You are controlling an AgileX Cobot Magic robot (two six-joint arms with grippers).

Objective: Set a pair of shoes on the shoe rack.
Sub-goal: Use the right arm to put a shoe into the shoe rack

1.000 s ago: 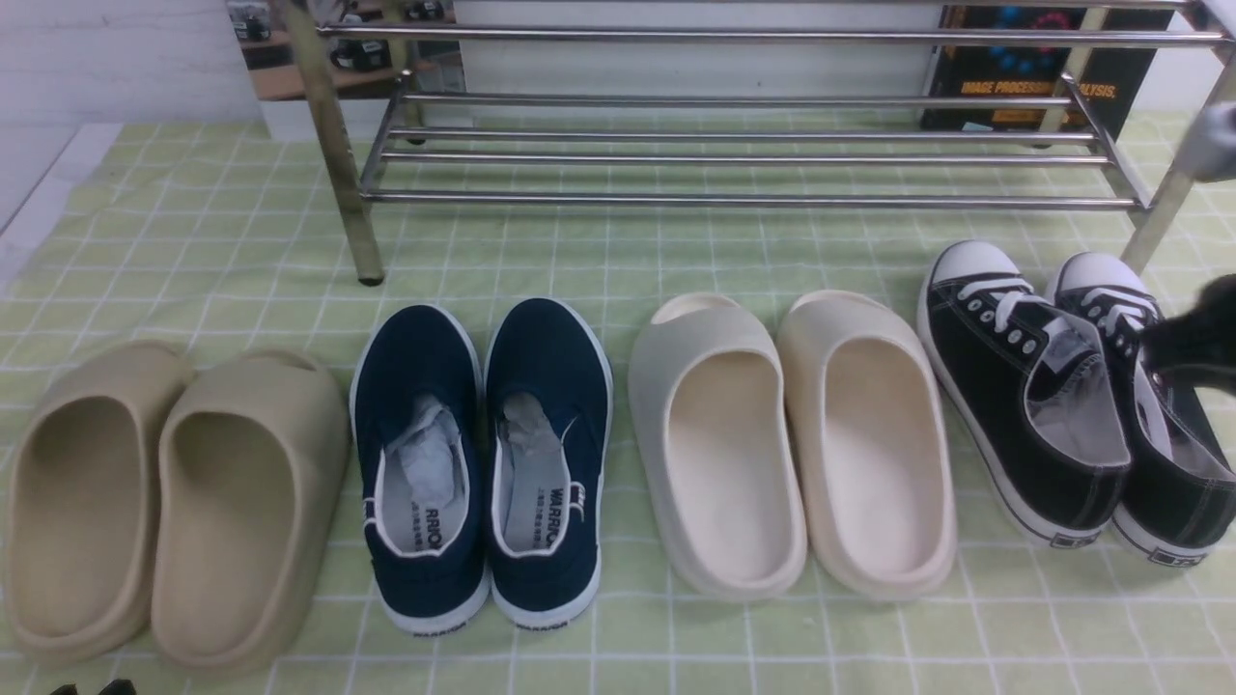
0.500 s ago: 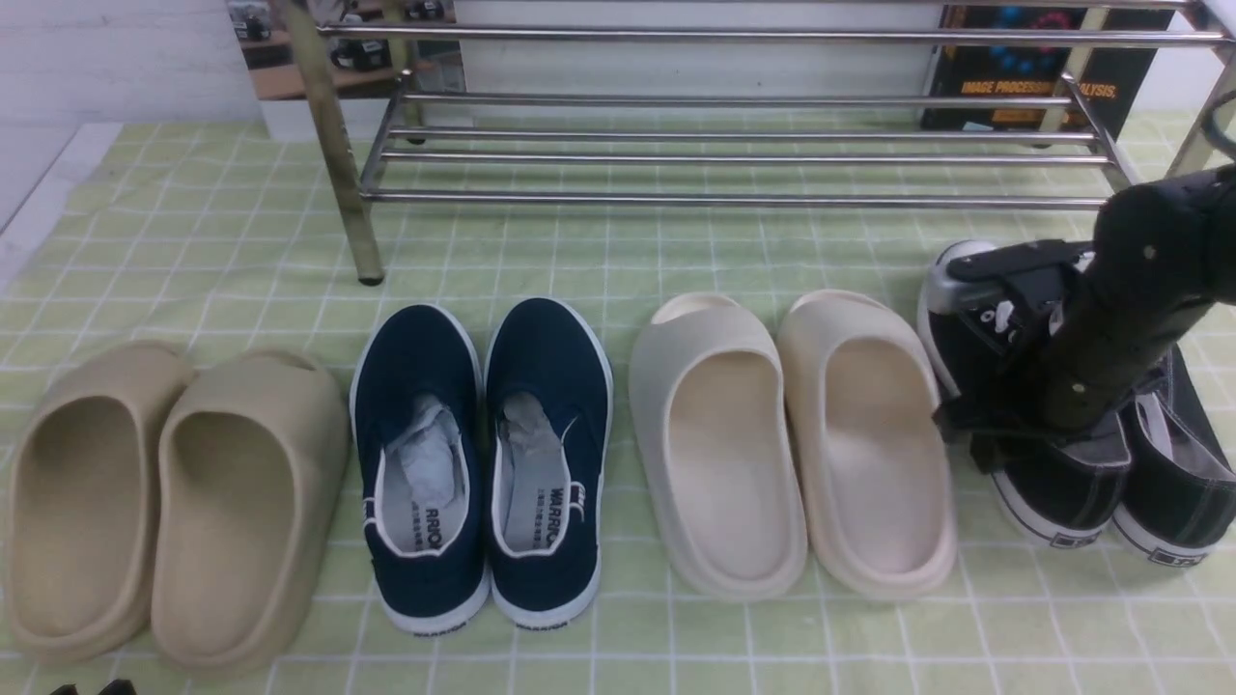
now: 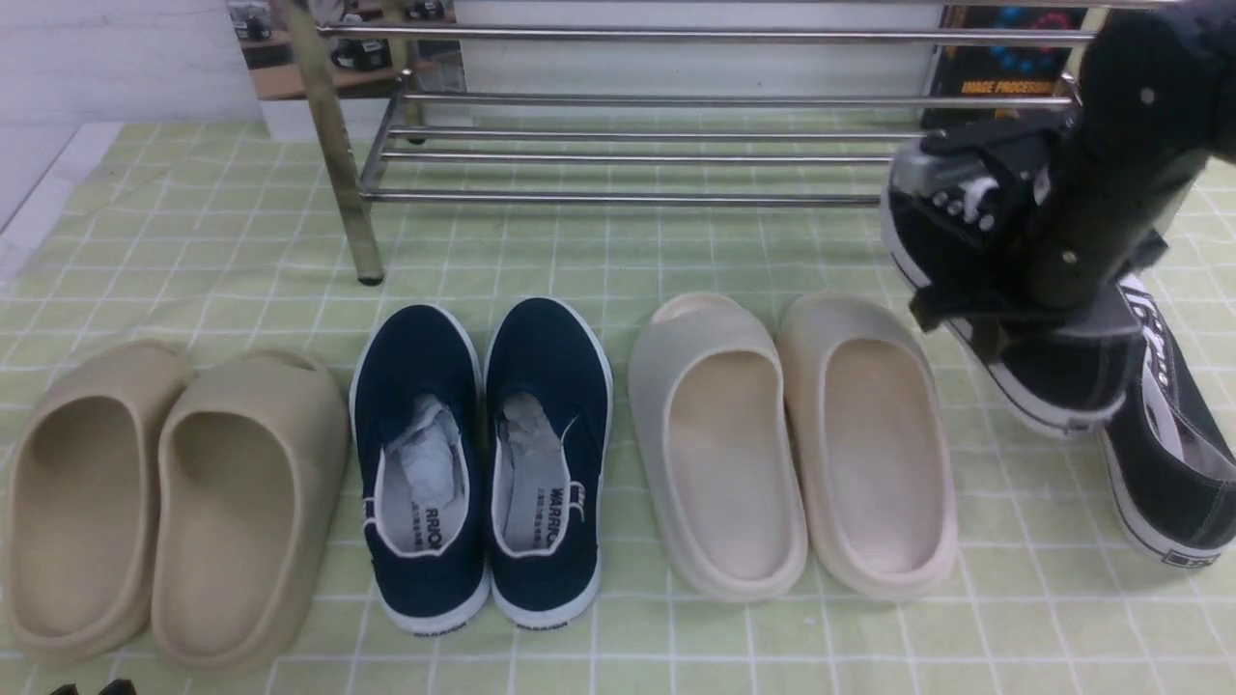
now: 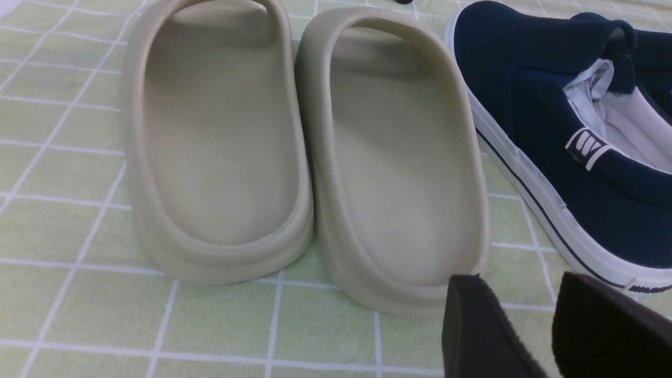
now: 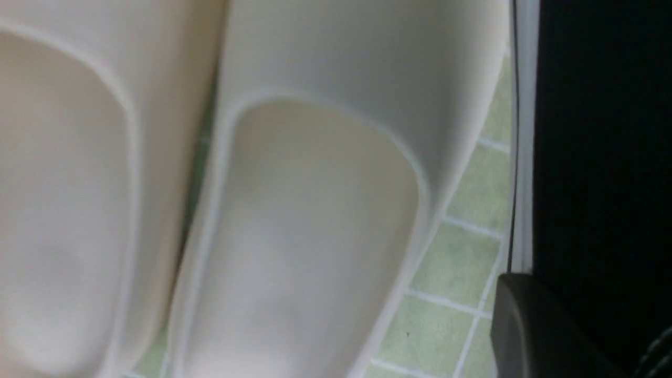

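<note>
Over checked cloth (image 3: pixel 618 251), right pincer (image 3: pixel 975 314) grips sneaker (image 3: pixel 1057 376) (tilted).

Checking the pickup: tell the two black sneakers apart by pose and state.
The held sneaker hangs above the cloth in the right gripper, toe raised toward the shoe rack; the other sneaker rests on the cloth, ungripped, farther from the rack. Both are black with white-striped soles.
</note>
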